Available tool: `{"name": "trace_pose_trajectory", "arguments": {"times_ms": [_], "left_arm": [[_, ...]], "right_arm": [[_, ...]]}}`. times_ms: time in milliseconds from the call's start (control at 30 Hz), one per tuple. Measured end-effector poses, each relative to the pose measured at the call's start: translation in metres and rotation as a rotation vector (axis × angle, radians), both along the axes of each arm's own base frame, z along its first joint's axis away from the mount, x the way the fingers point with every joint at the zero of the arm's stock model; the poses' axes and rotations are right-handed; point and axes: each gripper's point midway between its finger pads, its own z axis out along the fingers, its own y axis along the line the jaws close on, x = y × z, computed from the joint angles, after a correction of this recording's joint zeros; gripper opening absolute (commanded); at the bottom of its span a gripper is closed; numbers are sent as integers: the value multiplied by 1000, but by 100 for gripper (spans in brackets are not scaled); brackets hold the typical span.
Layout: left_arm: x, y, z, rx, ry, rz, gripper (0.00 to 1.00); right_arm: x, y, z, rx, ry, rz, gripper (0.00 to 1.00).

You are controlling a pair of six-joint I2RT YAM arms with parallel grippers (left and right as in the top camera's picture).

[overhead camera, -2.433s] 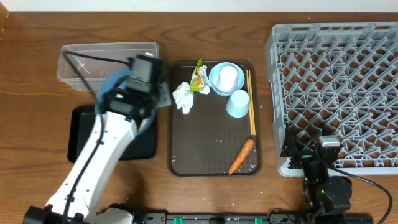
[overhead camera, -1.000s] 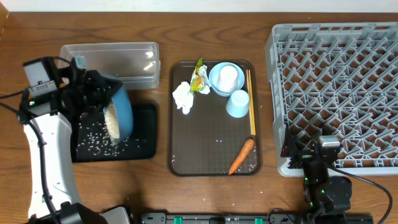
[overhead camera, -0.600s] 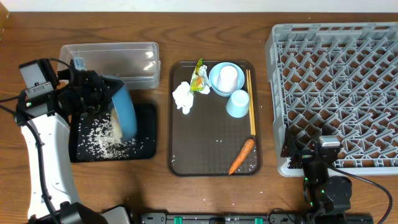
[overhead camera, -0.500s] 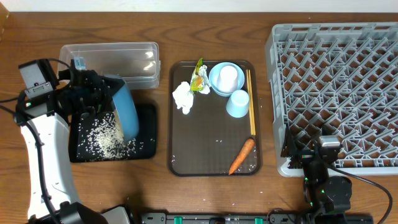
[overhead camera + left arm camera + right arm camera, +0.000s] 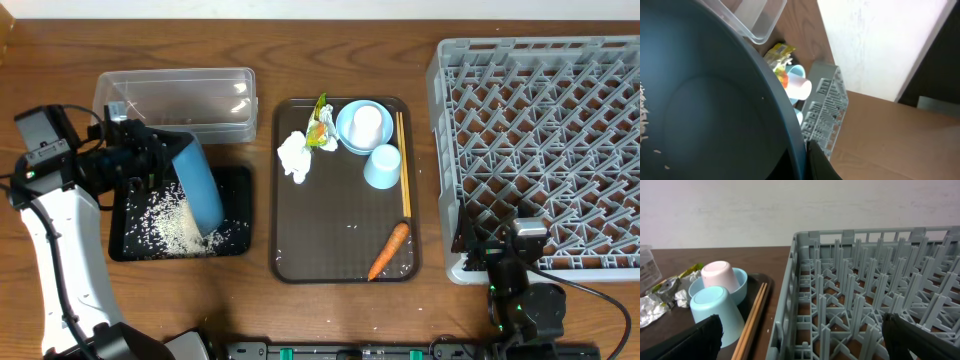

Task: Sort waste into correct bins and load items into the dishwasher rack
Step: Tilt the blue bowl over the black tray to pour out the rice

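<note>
Dark-blue bowl tipped steeper — more rice on black tray | left gripper grips it | right gripper spread

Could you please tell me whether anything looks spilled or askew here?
The dark-blue bowl is tipped steeply over the black tray, where rice lies heaped. A few stray white specks, likely grains, dot the brown serving tray.

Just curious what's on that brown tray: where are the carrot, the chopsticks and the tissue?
carrot point(image 5: 389, 250), overhead view, middle of its body.
chopsticks point(image 5: 403, 165), overhead view, halfway along them.
tissue point(image 5: 295, 156), overhead view, centre of the crumple.
</note>
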Motion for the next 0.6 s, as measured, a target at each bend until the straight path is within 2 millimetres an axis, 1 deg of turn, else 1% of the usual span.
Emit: {"name": "trace_pose_trajectory", "arguments": {"times_ms": [267, 600], "left_arm": [[-5, 10, 14, -94, -36, 17, 6], [-11, 16, 18, -146, -32, 38, 6]], "right_arm": [[0, 0, 0, 0, 0, 0, 99], [0, 0, 0, 0, 1, 0, 99]]}}
